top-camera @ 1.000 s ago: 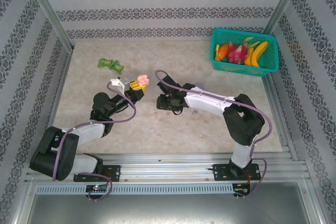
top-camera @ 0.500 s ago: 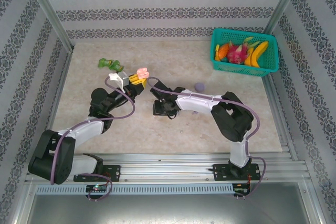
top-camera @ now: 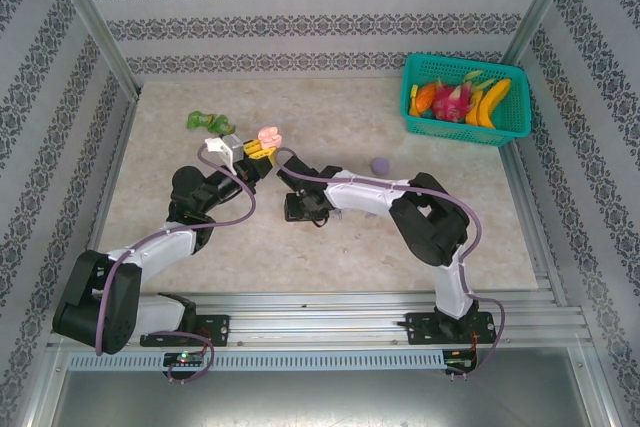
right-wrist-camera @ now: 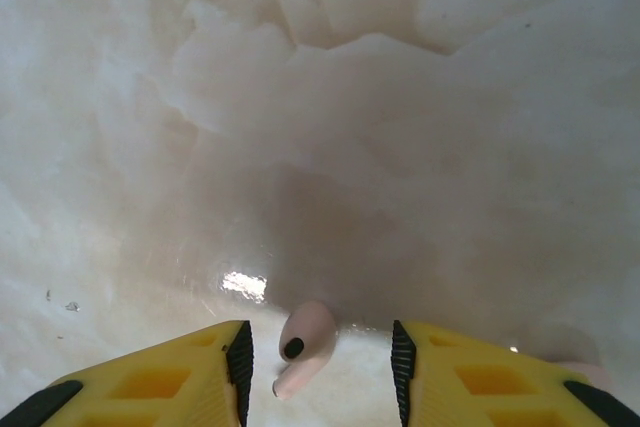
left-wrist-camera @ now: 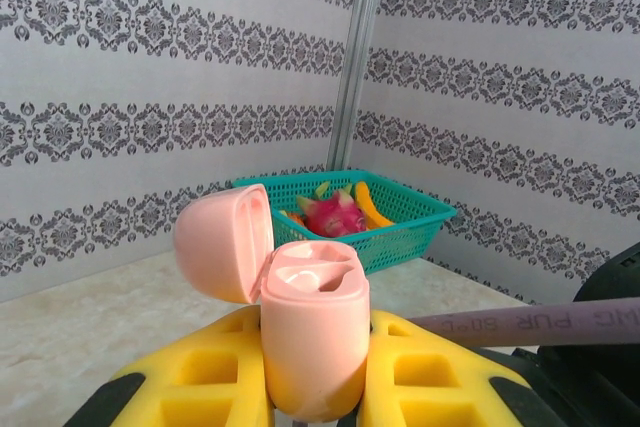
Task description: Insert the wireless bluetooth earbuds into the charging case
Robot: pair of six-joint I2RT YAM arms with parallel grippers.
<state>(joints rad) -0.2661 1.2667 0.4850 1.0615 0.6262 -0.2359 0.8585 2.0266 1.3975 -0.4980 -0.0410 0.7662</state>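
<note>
Left gripper: We are seeing the left gripper (left-wrist-camera: 315,372) raised above the surface, its yellow jaws pinching the pale pink rounded plastic charging case (left-wrist-camera: 313,332) by its sides.
Case: It is standing upright between the jaws, with its hinged lid (left-wrist-camera: 222,242) swung open to the left in the left wrist view. We are making out shaped recesses in the exposed top, but we cannot tell what they contain.
Right gripper: The right gripper (right-wrist-camera: 320,362) is hanging low over the pale marbled surface (right-wrist-camera: 330,127), its jaws spread and gripping nothing.
Earbud: A pale pink stemmed plastic earbud (right-wrist-camera: 303,345) is lying on the surface in the gap between the spread jaws, touching neither.
Overhead: In the top external view we are finding both grippers near each other, left of centre.
Other items: A lilac round case (top-camera: 380,163) is lying well apart to the right. A teal plastic basket (top-camera: 465,132) holding fruit is sitting at the far right corner. A green object (top-camera: 210,124) is lying at the far left.
</note>
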